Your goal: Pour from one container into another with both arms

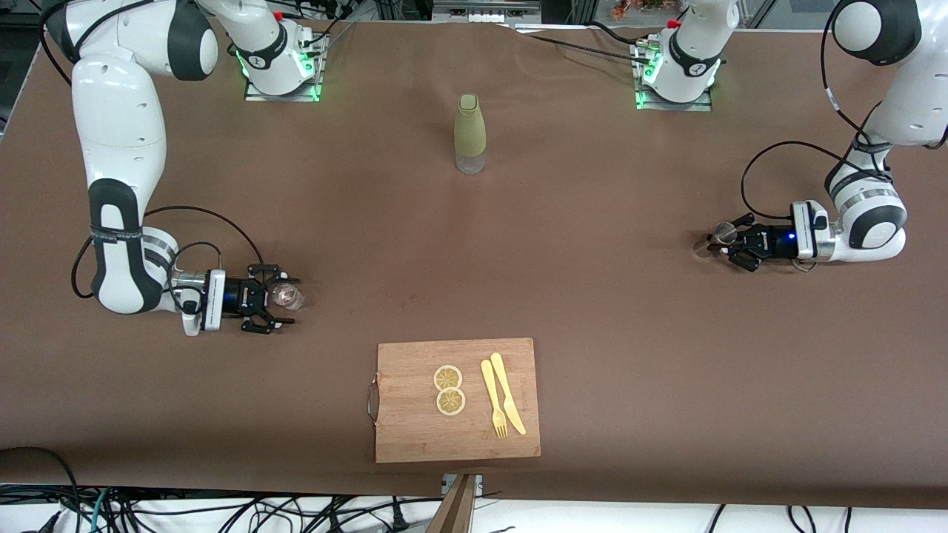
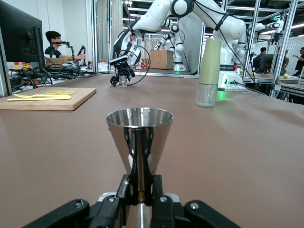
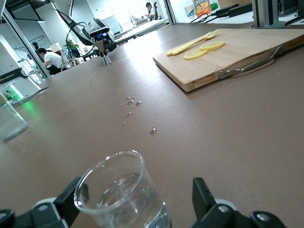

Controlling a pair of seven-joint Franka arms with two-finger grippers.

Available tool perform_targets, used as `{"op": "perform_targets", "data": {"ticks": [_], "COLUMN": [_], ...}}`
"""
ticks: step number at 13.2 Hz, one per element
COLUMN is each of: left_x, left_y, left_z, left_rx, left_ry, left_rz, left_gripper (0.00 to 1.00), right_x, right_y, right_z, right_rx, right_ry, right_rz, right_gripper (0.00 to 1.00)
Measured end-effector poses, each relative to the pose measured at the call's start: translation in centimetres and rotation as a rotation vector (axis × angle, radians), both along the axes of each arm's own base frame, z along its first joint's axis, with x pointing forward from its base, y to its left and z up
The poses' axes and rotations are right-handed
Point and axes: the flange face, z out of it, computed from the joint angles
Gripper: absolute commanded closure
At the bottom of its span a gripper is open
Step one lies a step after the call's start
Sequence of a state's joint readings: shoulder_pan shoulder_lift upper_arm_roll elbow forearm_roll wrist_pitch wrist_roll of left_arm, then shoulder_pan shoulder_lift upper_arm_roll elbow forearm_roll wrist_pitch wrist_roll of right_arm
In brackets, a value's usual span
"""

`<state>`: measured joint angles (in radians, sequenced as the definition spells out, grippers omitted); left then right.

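Observation:
The small clear glass cup (image 1: pixel 288 296) stands on the brown table near the right arm's end, with a little liquid in it. My right gripper (image 1: pixel 280 299) lies low around it, open. In the right wrist view the cup (image 3: pixel 121 192) sits between the right gripper's (image 3: pixel 137 186) spread black fingers (image 3: pixel 201 190), with a gap on one side. Toward the left arm's end, my left gripper (image 1: pixel 724 238) is shut on the silvery jigger (image 1: pixel 723 232). In the left wrist view the left gripper (image 2: pixel 140 183) pinches the narrow waist of the upright jigger (image 2: pixel 139 128).
A tall olive-green bottle (image 1: pixel 469 133) stands mid-table near the bases. A wooden cutting board (image 1: pixel 415 429) with two lemon slices (image 1: pixel 449 389), a yellow fork and a knife (image 1: pixel 507 402) lies near the front edge. A few droplets (image 3: pixel 130 102) dot the table between cup and jigger.

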<state>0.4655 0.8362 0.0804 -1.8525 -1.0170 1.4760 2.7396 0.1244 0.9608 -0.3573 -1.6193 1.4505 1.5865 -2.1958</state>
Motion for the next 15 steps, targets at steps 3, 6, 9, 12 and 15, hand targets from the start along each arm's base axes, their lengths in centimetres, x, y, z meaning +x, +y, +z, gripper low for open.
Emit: {"op": "perform_targets", "data": {"ticks": [3, 6, 9, 12, 15], "left_x": [0.2, 0.5, 0.2, -0.8, 0.0], "left_y": [0.4, 0.8, 1.4, 5.2, 8.8], "left_z": [0.2, 0.4, 0.3, 1.3, 7.0], "left_rx": [0.007, 0.015, 0.029, 0.100, 0.222], "left_ry": [-0.004, -0.011, -0.006, 0.007, 0.017], "left_rz": [0.002, 0.005, 0.001, -0.009, -0.044], "left_gripper": [0.49, 0.00, 0.00, 0.00, 0.00], "right_x": [0.0, 0.0, -0.4, 1.3, 3.3], "right_y": [-0.4, -3.2, -7.3, -8.4, -6.5], "right_z": [0.1, 1.3, 4.8, 11.6, 18.8], "right_rx": [-0.010, -0.077, -0.111, -0.144, -0.225], "right_ry": [0.000, -0.003, 0.047, 0.178, 0.309], "right_rz": [0.008, 0.050, 0.100, 0.134, 0.120], "right_gripper": [0.00, 0.00, 0.00, 0.00, 0.00]}}
